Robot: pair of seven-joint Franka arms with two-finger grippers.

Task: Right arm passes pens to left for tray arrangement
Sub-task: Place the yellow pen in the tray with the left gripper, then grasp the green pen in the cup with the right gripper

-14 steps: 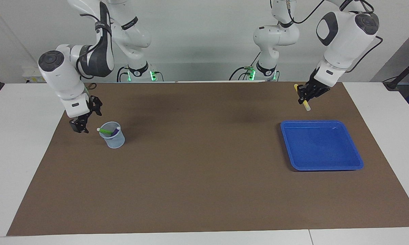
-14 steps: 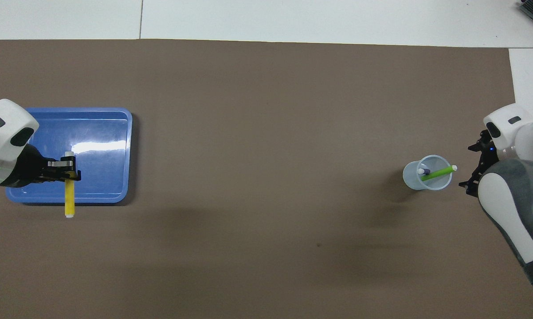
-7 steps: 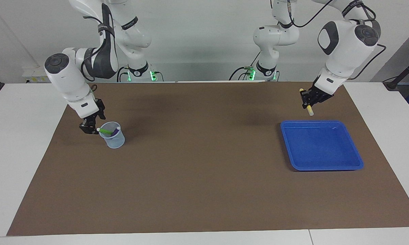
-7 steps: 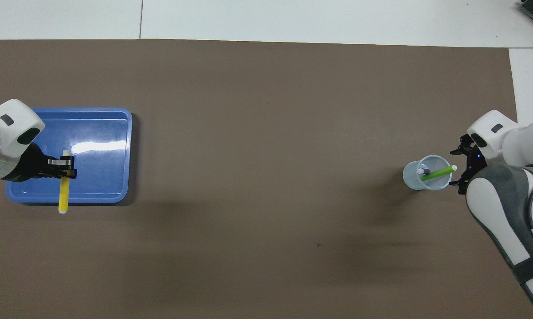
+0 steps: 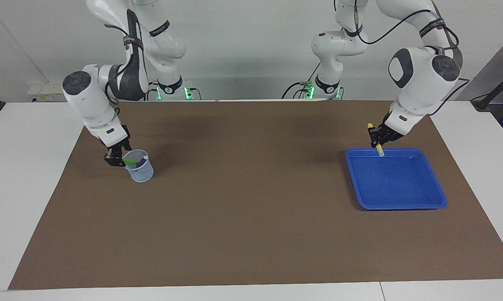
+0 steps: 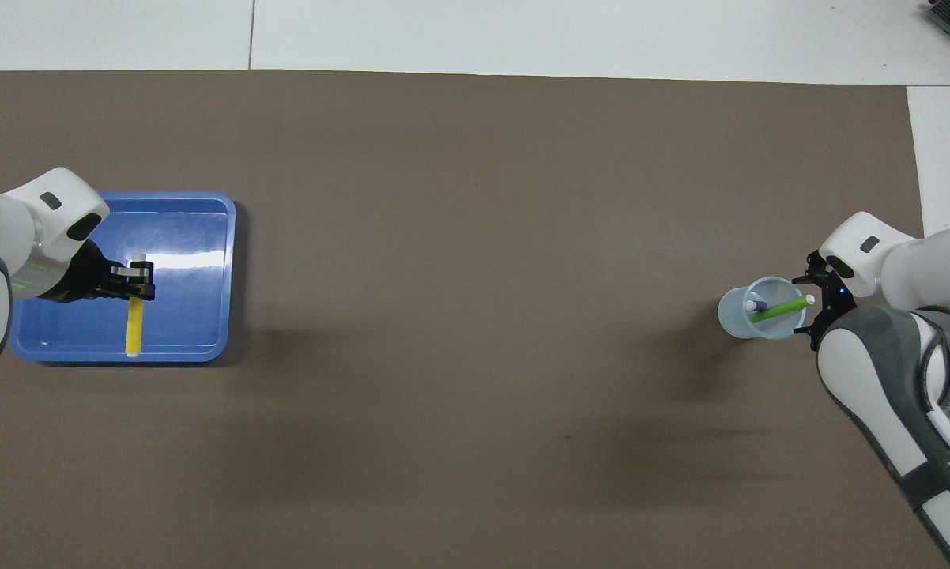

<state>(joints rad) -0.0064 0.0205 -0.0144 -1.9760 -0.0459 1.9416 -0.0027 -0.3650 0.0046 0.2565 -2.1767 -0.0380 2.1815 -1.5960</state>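
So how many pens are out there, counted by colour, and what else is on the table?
Yellow pen: 1, held in the left claw over the tray
Green pen: 1, in the cup
Purple pen: 1, in the cup
Blue tray: 1
Pale blue cup: 1, with the right claw at its rim
Total: 5 things

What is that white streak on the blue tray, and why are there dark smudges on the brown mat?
Overhead view: the streak on the tray is glare from room lighting. Facing view: the soft dark patches on the mat are blurred shadows, probably of the raised arms.
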